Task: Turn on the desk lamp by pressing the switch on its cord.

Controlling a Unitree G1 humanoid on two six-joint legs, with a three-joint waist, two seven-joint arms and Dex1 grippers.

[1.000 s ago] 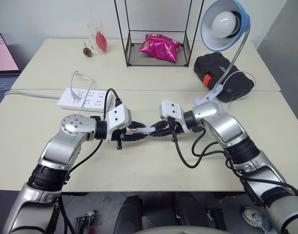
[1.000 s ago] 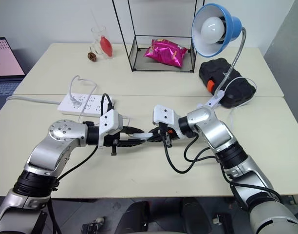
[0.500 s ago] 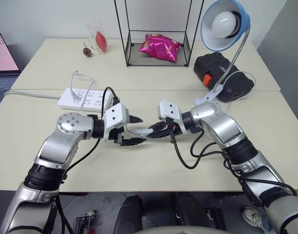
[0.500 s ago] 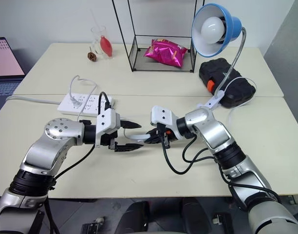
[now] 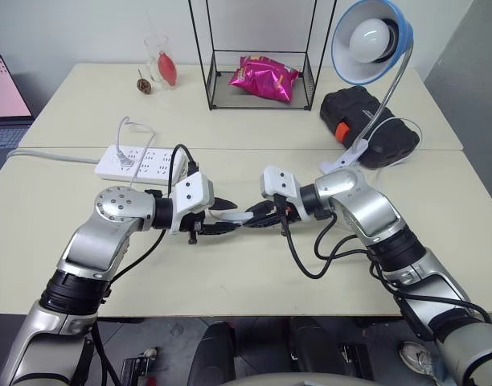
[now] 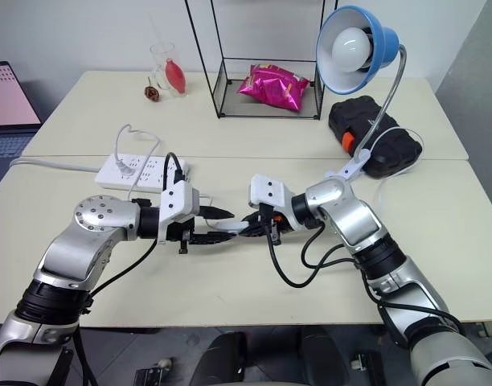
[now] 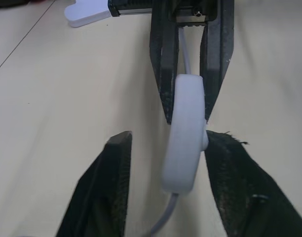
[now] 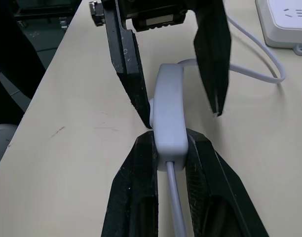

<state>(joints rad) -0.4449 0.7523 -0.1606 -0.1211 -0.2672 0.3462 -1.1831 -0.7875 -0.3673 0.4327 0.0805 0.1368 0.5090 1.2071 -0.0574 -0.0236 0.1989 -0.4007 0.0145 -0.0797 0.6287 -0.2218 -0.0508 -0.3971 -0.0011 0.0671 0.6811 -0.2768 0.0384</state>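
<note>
- Currently the pressing step is in hand: both arms meet over the middle of the bench point(image 5: 254, 273), just in front of the power strip point(image 5: 137, 161).
- Right gripper point(image 8: 166, 148) is pinched tight on one end of the switch point(image 8: 168, 116), holding it well above the bench surface, with the cord point(image 8: 176, 207) running back between its fingers.
- Left gripper point(image 7: 166, 143) faces it from the opposite side, fingers partly spread and straddling the free end of the switch. One finger point(image 7: 225, 168) touches the small button on the side of the switch; the other finger point(image 7: 109, 173) stands apart from the body.
- Lamp point(image 5: 373, 40) stands clipped at the far right of the bench, near a black case point(image 5: 366, 121); bulb point(image 5: 373, 34) looks unlit, so I judge the press not yet done.
- Next move, as I judge it: the left gripper needs to squeeze inward so the touching finger drives the button, while the right gripper holds firm against the push.
- Risk: the switch could twist in the pinch if the squeeze lands off the button.
</note>
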